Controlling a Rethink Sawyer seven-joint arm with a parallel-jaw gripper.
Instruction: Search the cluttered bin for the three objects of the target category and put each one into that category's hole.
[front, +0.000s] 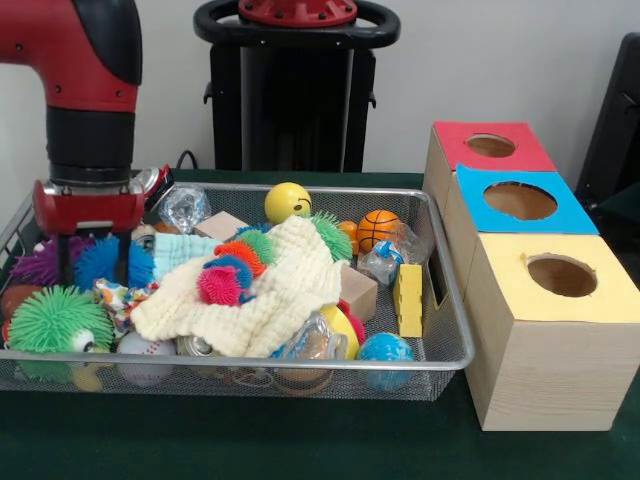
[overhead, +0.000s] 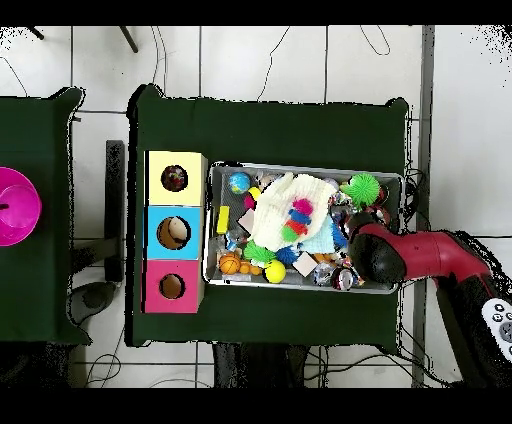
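The bin (front: 300, 362) of silver wire mesh is full of toys; it also shows in the overhead view (overhead: 305, 283). My gripper (front: 95, 268) hangs at the bin's left end, open, with its black fingers (front: 65, 262) down on either side of a blue spiky ball (front: 108, 262). One spotted cloth piece (front: 117, 296) lies just below the fingers, partly under the cream waffle cloth (front: 270, 290). I see no other spotted pieces. The hole (front: 562, 275) in the yellow-topped box is at the right; from overhead (overhead: 175, 178) something dark shows inside it. The arm (overhead: 400, 255) hides the gripper from above.
The blue-topped box (front: 520, 200) and red-topped box (front: 490, 145) stand behind the yellow one. The bin also holds a green spiky ball (front: 55, 320), a yellow ball (front: 287, 202), a small basketball (front: 380, 228) and a yellow block (front: 408, 300). A pink bowl (overhead: 15, 205) sits on a side table.
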